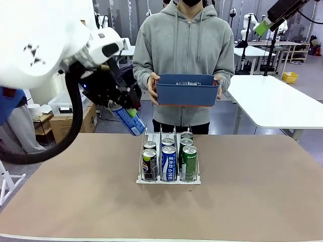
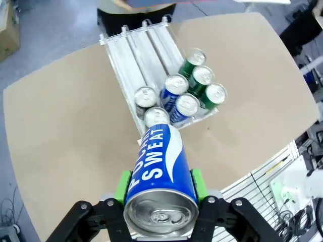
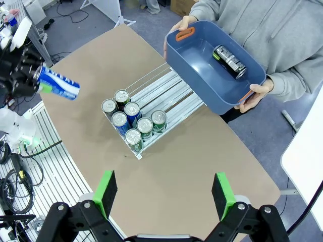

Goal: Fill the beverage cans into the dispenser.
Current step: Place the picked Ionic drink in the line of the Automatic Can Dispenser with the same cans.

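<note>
In the front view we see the left gripper (image 1: 126, 112) clamped on a blue can (image 1: 130, 121), which hangs tilted in the air over the far edge of the tabletop (image 1: 252, 191), just left of the dispenser (image 1: 168, 181). The dispenser stands at the middle of the tabletop. At its near end sit two black cans (image 1: 149, 164) in the left lane, two blue cans (image 1: 169, 162) in the middle lane and three green cans (image 1: 189, 161) in the right lane. Beyond the far edge a person (image 1: 184, 45) holds a blue bin (image 1: 187, 93) in both hands. The right gripper (image 1: 262, 26) shows at the top right, high off the tabletop, and from here we cannot tell how its fingers stand. In the left wrist view the green pads (image 2: 123, 184) press both sides of the blue can (image 2: 159, 166), its silver top toward us and white lettering along its side. Beyond it the dispenser (image 2: 141, 50) holds seven cans bunched at one end, the rest of its lanes bare. In the right wrist view the right gripper (image 3: 164, 194) has its fingers (image 3: 106, 191) spread wide with nothing between them, above the tabletop (image 3: 202, 151). The dispenser (image 3: 174, 93) lies mid-table. The person's hands (image 3: 257, 93) grip the blue bin (image 3: 199, 83), and one black can (image 3: 229, 61) lies inside it. At the left edge we see the left gripper (image 3: 20, 70) grasping the blue can (image 3: 58, 83).
</note>
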### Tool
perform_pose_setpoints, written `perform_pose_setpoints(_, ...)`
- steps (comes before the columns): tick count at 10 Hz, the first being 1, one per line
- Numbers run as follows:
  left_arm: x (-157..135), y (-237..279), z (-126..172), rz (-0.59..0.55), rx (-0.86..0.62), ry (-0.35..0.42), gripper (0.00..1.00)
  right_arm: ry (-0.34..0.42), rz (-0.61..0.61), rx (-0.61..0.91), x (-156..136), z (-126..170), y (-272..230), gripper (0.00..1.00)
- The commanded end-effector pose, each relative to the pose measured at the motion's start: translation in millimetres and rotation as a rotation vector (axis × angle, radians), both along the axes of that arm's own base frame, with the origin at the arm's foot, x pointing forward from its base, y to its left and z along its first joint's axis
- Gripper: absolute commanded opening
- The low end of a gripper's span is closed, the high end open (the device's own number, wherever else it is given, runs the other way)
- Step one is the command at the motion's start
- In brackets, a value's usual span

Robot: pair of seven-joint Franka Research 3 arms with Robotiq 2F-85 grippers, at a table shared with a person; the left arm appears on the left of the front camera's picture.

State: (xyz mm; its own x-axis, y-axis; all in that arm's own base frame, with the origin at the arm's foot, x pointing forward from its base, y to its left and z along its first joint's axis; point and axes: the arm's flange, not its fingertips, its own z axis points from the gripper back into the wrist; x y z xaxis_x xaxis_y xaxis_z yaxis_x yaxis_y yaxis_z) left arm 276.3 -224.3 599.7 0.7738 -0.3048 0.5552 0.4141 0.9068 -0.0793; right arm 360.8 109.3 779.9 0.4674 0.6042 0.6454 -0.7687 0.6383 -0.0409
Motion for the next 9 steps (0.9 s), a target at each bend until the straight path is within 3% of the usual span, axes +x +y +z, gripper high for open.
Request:
perform_pose_setpoints(1, -11, -2, -23, -0.145, 0.027, -0.114, 0.58, 0.001, 0.001, 0.002, -1, -1, -1, 1.0)
perform_pose_setpoints(4, -10, -23, -58, -0.247, 0.051, -0.114, 0.58, 0.001, 0.001, 0.002, -1, -1, -1, 1.0)
perform_pose_setpoints(9, -5, -37, -79, -0.228, 0.068, -0.061, 0.58, 0.001, 0.001, 0.002, -1, -1, -1, 1.0)
